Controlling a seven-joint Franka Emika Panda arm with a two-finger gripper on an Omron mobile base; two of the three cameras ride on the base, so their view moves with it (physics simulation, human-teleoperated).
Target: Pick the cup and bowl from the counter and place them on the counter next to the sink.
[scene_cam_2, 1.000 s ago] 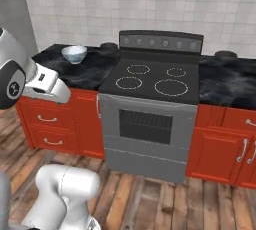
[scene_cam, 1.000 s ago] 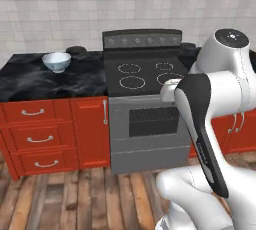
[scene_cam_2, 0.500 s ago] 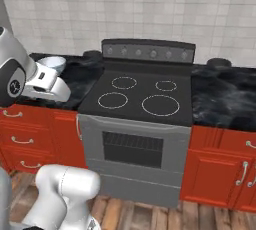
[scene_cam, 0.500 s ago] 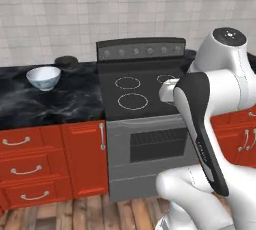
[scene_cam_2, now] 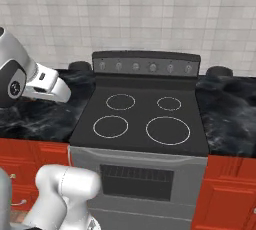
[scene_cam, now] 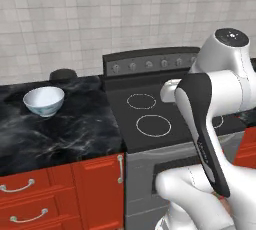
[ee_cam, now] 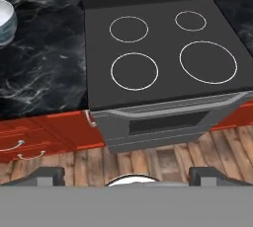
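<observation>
Left of the stovetop [scene_cam: 150, 119], your bowl [scene_cam: 44, 101] is sitting upright on the black marble counter [scene_cam: 65, 134]. Your arm is staying folded up in front of the stovetop, its claw [ee_cam: 126, 172] spreading wide apart, empty, pointing down at the oven front [ee_cam: 168, 122].

wall: pale square tiles [scene_cam_2: 150, 19] behind the range
floor: wood planks [ee_cam: 163, 159], brown-grey
range: grey oven front [scene_cam_2: 137, 179], matte black stovetop [ee_cam: 158, 48] with four white rings, knob panel [scene_cam_2: 145, 65] at back
cabinets: red fronts [scene_cam: 60, 194], curved silver handles
</observation>
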